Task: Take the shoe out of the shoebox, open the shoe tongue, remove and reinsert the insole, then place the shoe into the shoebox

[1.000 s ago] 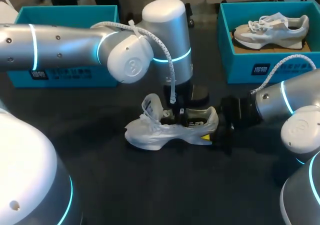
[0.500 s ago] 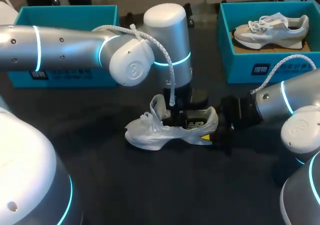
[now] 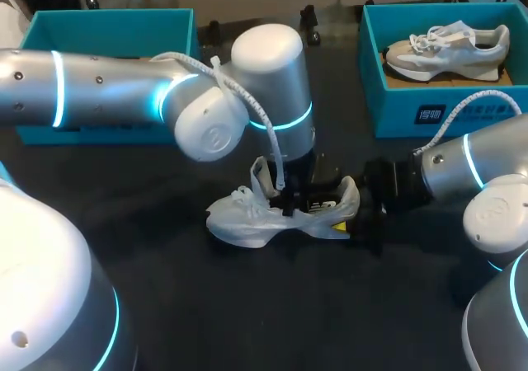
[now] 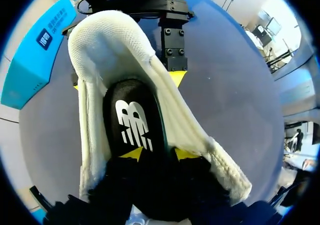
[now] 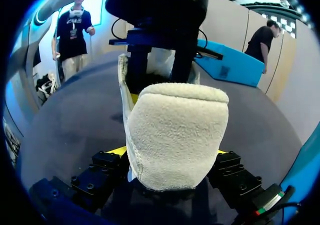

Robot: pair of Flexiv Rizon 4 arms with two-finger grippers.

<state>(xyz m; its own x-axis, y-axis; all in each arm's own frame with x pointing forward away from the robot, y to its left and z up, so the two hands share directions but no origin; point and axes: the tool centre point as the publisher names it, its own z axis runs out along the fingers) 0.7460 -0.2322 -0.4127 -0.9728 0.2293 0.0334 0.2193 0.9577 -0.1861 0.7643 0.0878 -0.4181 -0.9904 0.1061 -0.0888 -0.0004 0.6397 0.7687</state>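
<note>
A white shoe (image 3: 264,216) lies on its sole on the dark table, toe to the left, with its tongue (image 3: 261,176) standing up. My left gripper (image 3: 299,196) is lowered into the shoe's mouth. In the left wrist view its fingers (image 4: 159,154) stand apart over the black insole (image 4: 131,122), holding nothing. My right gripper (image 3: 360,218) is at the heel. The right wrist view shows the fleecy heel (image 5: 175,135) clamped between that gripper's (image 5: 170,154) two fingers. The empty teal shoebox (image 3: 107,33) is at the back left.
A second teal box (image 3: 396,99) at the back right holds a grey-and-white shoe (image 3: 450,45). My left arm's big elbow (image 3: 247,91) hangs over the table's middle, above the shoe. Bare dark table lies in front of the shoe.
My left arm has come down and nearer, sinking its gripper deeper into the shoe's mouth, and its fingers have spread apart. The right arm and the shoe have stayed put.
</note>
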